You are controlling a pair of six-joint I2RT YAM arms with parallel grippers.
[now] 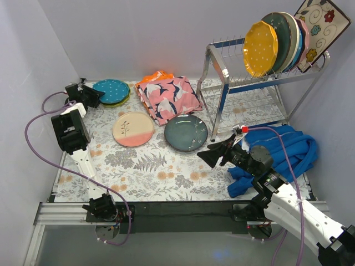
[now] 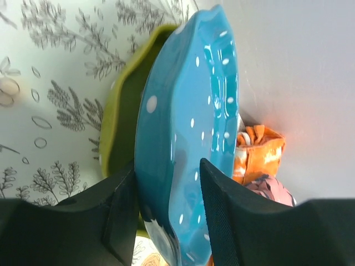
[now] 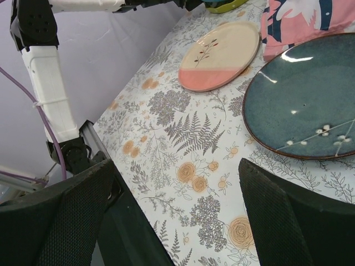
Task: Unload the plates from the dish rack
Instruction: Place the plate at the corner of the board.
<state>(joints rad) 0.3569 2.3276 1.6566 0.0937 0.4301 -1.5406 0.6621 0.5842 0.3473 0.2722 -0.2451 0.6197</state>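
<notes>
The blue dotted plate (image 1: 112, 87) (image 2: 188, 111) lies on the lime plate (image 1: 120, 101) (image 2: 117, 122) at the back left. My left gripper (image 1: 99, 95) (image 2: 166, 188) straddles its rim, jaws open: one finger touches the rim, the other stands off it. The cream-pink plate (image 1: 133, 129) (image 3: 222, 52) and the dark teal plate (image 1: 186, 133) (image 3: 305, 100) lie flat mid-table. On top of the dish rack (image 1: 214, 62) stand a yellow plate (image 1: 260, 49), a dark teal plate (image 1: 282, 34), a pink plate (image 1: 304, 30) and the square floral plate (image 1: 320, 25). My right gripper (image 1: 206, 157) (image 3: 177, 221) hovers open and empty near the front of the dark teal plate.
A pink bird-print cloth (image 1: 166, 97) (image 3: 310, 16) lies at the back between the plates and the rack, orange fabric (image 2: 258, 149) under it. A blue garment (image 1: 283, 147) is heaped at the right under my right arm. Walls close in on both sides.
</notes>
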